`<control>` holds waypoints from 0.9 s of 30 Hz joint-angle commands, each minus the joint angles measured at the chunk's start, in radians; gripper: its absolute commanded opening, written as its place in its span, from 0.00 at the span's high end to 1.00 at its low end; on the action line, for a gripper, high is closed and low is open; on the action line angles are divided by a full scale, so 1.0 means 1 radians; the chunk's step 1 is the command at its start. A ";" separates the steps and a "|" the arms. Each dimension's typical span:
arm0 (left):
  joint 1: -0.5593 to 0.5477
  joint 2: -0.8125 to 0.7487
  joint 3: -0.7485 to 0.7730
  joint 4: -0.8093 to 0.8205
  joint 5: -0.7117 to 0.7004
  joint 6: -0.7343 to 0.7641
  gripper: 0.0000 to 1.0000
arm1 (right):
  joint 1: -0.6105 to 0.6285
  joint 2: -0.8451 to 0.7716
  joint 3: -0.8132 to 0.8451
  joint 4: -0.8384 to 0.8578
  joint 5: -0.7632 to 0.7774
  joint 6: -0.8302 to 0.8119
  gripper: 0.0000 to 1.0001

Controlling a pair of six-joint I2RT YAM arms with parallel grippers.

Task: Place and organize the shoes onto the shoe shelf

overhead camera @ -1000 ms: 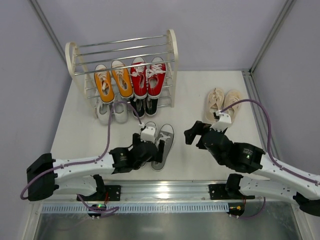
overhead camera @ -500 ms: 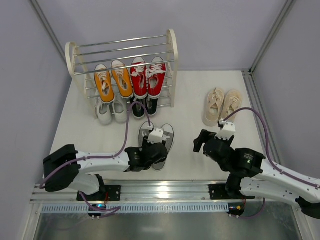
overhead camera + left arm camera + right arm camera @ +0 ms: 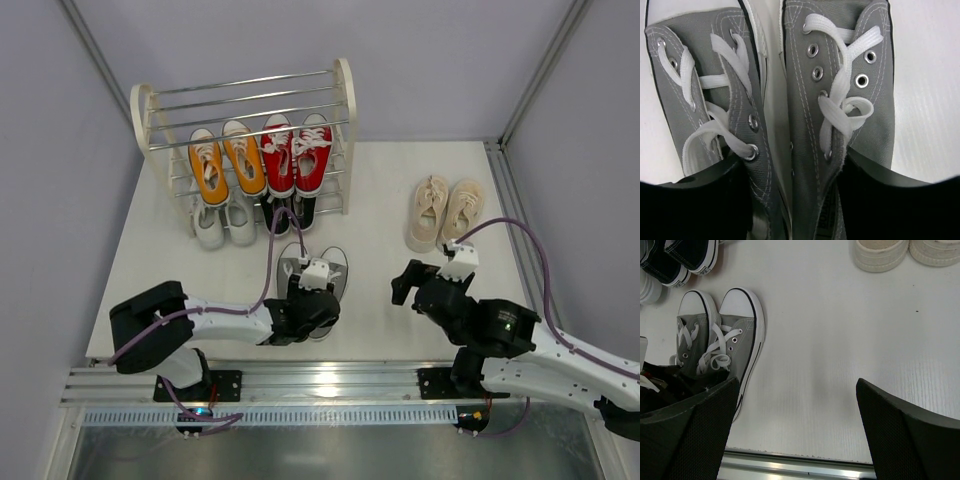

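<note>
One shoe shelf (image 3: 347,100). Two orange shoes (image 3: 208,165), two red shoes (image 3: 278,160), two white shoes (image 3: 208,225), two black shoes (image 3: 687,260), two grey shoes (image 3: 737,342), two cream shoes (image 3: 428,212).

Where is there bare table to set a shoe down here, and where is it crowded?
Bare: between the grey pair and the beige pair, right of the shoe shelf, and left of the grey pair. Crowded: the shelf's foot, where the white pair and black pair sit.

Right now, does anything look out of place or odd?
Nothing damaged or spilled. Two pairs lie on the table, off the shelf: the grey pair near the front, the beige pair at right.
</note>
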State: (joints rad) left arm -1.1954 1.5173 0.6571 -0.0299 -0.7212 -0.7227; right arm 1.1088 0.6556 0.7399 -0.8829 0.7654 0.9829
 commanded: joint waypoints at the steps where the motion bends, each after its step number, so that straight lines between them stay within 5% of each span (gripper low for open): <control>1: 0.032 0.052 -0.025 0.131 -0.053 0.019 0.41 | -0.004 -0.019 -0.011 -0.001 0.032 0.008 0.03; 2: 0.045 0.056 -0.030 0.142 -0.046 0.032 0.47 | -0.004 -0.022 -0.014 0.001 0.028 0.008 0.03; 4: 0.069 0.060 -0.045 0.169 -0.026 0.045 0.91 | -0.004 -0.030 -0.020 0.004 0.023 0.007 0.03; 5: 0.088 0.052 -0.047 0.174 -0.017 0.045 1.00 | -0.006 -0.034 -0.023 0.001 0.022 0.008 0.03; 11: 0.059 -0.118 -0.036 0.119 0.045 0.078 1.00 | -0.004 -0.076 -0.037 -0.021 0.021 0.017 0.03; 18: -0.133 -0.368 0.234 -0.247 -0.170 0.138 1.00 | -0.004 -0.106 -0.051 -0.022 0.031 0.007 0.03; 22: -0.191 -0.399 0.464 -0.323 -0.288 0.281 1.00 | -0.004 -0.094 -0.047 -0.010 0.034 -0.019 0.03; 27: -0.147 -0.378 0.717 -0.153 -0.388 0.760 1.00 | -0.004 -0.088 -0.036 0.002 0.031 -0.043 0.03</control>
State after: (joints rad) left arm -1.3895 1.1713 1.2396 -0.3523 -0.9112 -0.3107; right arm 1.1061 0.5571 0.6895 -0.9112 0.7650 0.9646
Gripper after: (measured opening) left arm 0.072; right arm 0.974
